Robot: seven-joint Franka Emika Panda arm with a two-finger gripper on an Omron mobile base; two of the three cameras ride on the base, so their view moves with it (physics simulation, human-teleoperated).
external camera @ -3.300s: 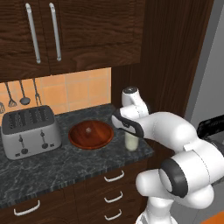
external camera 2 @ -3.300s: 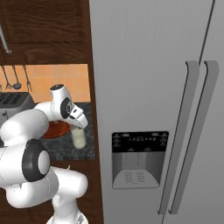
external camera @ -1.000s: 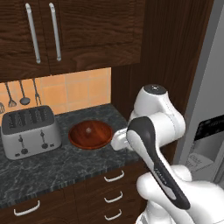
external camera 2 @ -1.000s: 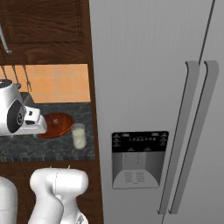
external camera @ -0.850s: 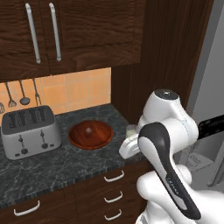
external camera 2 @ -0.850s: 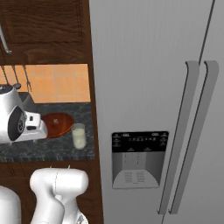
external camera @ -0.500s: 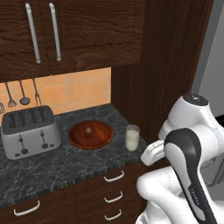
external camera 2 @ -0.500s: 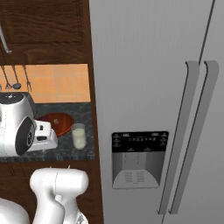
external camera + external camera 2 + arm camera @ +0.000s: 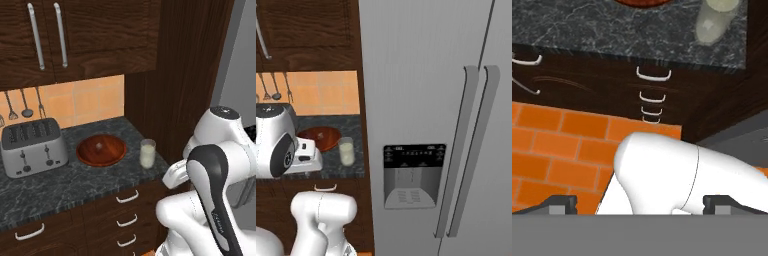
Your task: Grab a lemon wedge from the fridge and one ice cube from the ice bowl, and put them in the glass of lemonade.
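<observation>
**Fingers spread wide and empty, glass and bowl side by side on the stone surface**

The glass of lemonade (image 9: 147,153) is a small clear cylinder filled with creamy, pale yellow-white liquid. It stands upright near the right end of the dark, speckled stone surface (image 9: 60,182), just beside the ice bowl (image 9: 101,149). The bowl is shallow, round and reddish-brown with a smooth wooden look; a tiny pale ice cube (image 9: 99,146) sits near its middle. To the bowl's left stands a boxy brushed-silver toaster (image 9: 31,146) with four slots on top.

In the right base view the fridge (image 9: 436,120) is a tall, flat grey block with both doors closed, two long vertical handles (image 9: 463,150) meeting at the seam, and a black-panelled dispenser recess (image 9: 410,175) in the left door.

In the hand view the two dark fingers (image 9: 559,204) stand far apart at the bottom corners, with nothing between them. Above them run dark wood drawers with curved silver pulls (image 9: 654,75), and an orange tiled floor (image 9: 557,145).
</observation>
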